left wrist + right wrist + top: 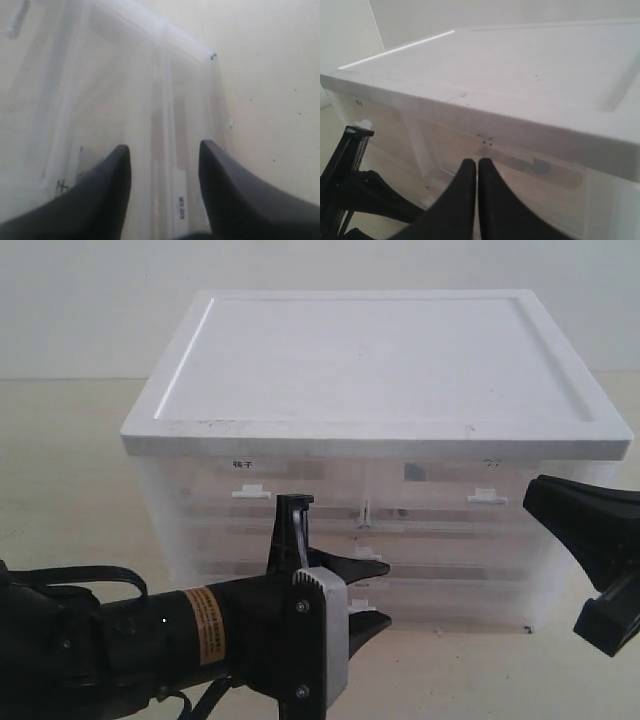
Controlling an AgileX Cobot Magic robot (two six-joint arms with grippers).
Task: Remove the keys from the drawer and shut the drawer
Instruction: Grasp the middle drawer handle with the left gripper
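Two risks you should watch. All drawers [440, 530] of the cabinet [370, 360] look closed and the keys are hidden in every view, so you may pull the wrong drawer; the cabinet may also slide on the bench [60, 490]. Your left gripper [386, 592] is partly open before the lower drawers, holding nothing. The right gripper [477, 162] is clenched empty near the upper front.

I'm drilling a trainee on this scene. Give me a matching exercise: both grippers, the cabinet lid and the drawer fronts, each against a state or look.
1 left gripper
2 right gripper
3 cabinet lid
4 drawer fronts

A white, opaque
B jaws apart
C translucent
D jaws together

Pairs: 1-B, 2-D, 3-A, 4-C.
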